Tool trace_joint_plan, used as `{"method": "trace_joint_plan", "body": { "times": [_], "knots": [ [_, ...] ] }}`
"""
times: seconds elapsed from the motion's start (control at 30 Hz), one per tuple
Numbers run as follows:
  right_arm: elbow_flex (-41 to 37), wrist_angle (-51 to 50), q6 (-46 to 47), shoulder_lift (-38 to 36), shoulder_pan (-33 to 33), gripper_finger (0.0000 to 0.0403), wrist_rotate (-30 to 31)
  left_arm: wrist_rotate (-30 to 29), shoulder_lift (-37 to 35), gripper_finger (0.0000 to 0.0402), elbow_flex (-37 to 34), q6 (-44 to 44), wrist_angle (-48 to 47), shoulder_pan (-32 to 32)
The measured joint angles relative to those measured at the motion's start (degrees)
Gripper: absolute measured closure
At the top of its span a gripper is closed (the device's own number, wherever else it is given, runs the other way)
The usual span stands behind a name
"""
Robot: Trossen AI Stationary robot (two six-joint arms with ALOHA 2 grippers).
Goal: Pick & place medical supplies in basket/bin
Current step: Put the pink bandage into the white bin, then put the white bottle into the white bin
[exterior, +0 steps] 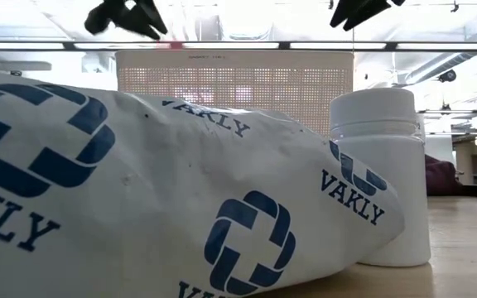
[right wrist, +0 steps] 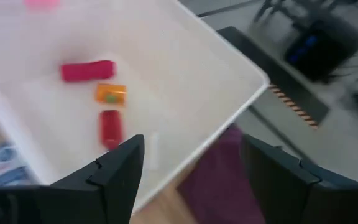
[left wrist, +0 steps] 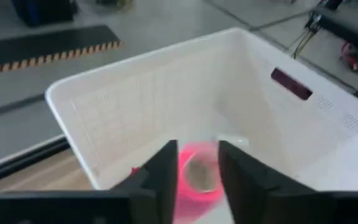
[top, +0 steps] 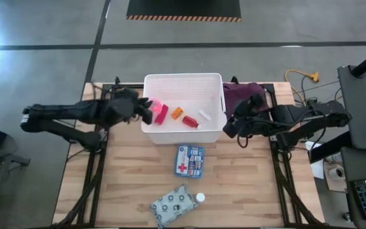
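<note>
The white lattice basket (top: pixel 183 81) stands at the far middle of the table. In it lie two red tubes (top: pixel 161 115) (top: pixel 191 122), an orange vial (top: pixel 176 113) and a small white item (top: pixel 204 116). My left gripper (top: pixel 147 109) (left wrist: pixel 197 171) hangs over the basket's left side, shut on a pink roll (left wrist: pixel 197 180). My right gripper (top: pixel 232 126) (right wrist: pixel 197 177) is open, above the basket's right rim and the purple cloth bundle (right wrist: pixel 219 177). The first-aid box (top: pixel 189 160) and the patterned pouch (top: pixel 170 205) lie flat and a white bottle (top: pixel 200 198) stands upright on the near table. My left gripper pinches the pink roll (left wrist: pixel 194 158) between its two fingers (left wrist: pixel 166 177), coming slanting down from the table's left. The roll is lifted clear, over the basket's floor by its left wall (top: pixel 146 121). Which face of the roll the pads touch is too blurred to tell.
The purple cloth bundle (top: pixel 241 95) lies against the basket's right wall. In the low view the pouch (exterior: pixel 139 182) and the white bottle (exterior: pixel 379 174) fill the foreground, in front of the basket (exterior: pixel 234 83). Bare wood lies on either side of the first-aid box.
</note>
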Motion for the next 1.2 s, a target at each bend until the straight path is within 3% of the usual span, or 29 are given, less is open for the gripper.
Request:
{"method": "trace_joint_plan", "body": {
  "times": [0.13,0.23,0.33,0.4,0.6,0.8,1.03,1.2],
  "knots": [
    [1.0,0.2,2.3,0.0,0.4,0.0129,-5.0,2.1,1.6,0.0232,2.1,0.2,-0.2,1.0],
    [1.3,0.3,1.5,0.0,1.6,0.0114,-13.6,6.0,0.8,0.0191,5.7,2.4,-0.1,0.5],
    [0.6,0.7,-0.7,0.6,5.5,0.0105,-23.3,12.5,0.0,0.0171,10.2,7.7,0.0,-2.8],
    [-0.2,0.9,-1.0,2.1,9.3,0.0104,-26.2,15.1,-0.4,0.0168,12.6,9.5,-1.2,-6.4],
    [-0.4,6.1,8.3,12.3,20.9,0.0111,-27.7,14.8,-0.9,0.0177,14.3,7.9,-12.0,-16.5],
    [4.5,17.0,19.8,27.8,27.7,0.0108,-27.9,14.9,-2.3,0.0185,9.4,4.2,-12.6,-25.2],
    [15.0,11.4,25.9,40.7,29.7,0.0085,-27.8,14.9,-4.3,0.0185,4.1,-3.5,-12.4,-28.8],
    [19.1,12.4,20.6,45.4,29.6,0.0068,-25.7,14.9,-5.3,0.0185,3.0,-6.1,-12.2,-29.3]
  ]
}}
